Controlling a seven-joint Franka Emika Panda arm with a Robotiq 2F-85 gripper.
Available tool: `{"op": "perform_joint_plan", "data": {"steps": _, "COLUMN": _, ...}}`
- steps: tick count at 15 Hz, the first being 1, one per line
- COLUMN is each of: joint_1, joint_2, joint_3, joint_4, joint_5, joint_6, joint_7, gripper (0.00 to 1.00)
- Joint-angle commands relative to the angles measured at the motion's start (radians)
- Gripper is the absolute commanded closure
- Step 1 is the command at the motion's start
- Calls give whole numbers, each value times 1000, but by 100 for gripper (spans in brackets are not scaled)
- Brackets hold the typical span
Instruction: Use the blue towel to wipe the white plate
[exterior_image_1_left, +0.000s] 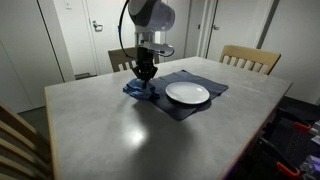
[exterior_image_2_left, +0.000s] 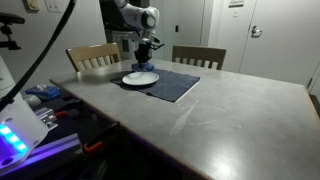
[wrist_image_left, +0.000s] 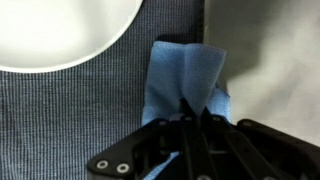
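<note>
The blue towel (wrist_image_left: 185, 75) lies bunched on the dark placemat (wrist_image_left: 70, 120), pinched between my gripper's (wrist_image_left: 195, 110) fingers. The white plate (wrist_image_left: 60, 30) sits at the upper left of the wrist view, apart from the towel. In both exterior views the gripper (exterior_image_1_left: 145, 72) (exterior_image_2_left: 146, 56) is down at the towel (exterior_image_1_left: 139, 91) on the mat's edge, beside the plate (exterior_image_1_left: 188, 93) (exterior_image_2_left: 140, 78). The gripper is shut on the towel.
The dark placemat (exterior_image_1_left: 200, 104) (exterior_image_2_left: 175, 85) lies on a grey table (exterior_image_1_left: 130, 135). Wooden chairs (exterior_image_1_left: 250, 58) (exterior_image_2_left: 198, 56) stand at the far side. Another chair back (exterior_image_1_left: 15, 135) is near the front corner. Equipment and cables (exterior_image_2_left: 40, 110) sit beside the table.
</note>
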Motion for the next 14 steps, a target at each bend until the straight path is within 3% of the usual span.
{"op": "perform_joint_plan", "data": {"steps": 1, "joint_1": -6, "joint_2": -61, "joint_3": -1, "joint_4": -45, "joint_5": -10, "joint_6": 4, "joint_7": -16, "gripper": 98}}
{"op": "perform_joint_plan", "data": {"steps": 6, "joint_1": -26, "joint_2": -129, "joint_3": 15, "joint_4": -95, "joint_5": -5, "joint_6": -8, "joint_7": -87, "gripper": 98}}
{"op": "perform_joint_plan", "data": {"steps": 14, "joint_1": -93, "joint_2": -279, "joint_3": 70, "joint_4": -321, "joint_5": 12, "joint_6": -4, "joint_7": -368, "gripper": 98}}
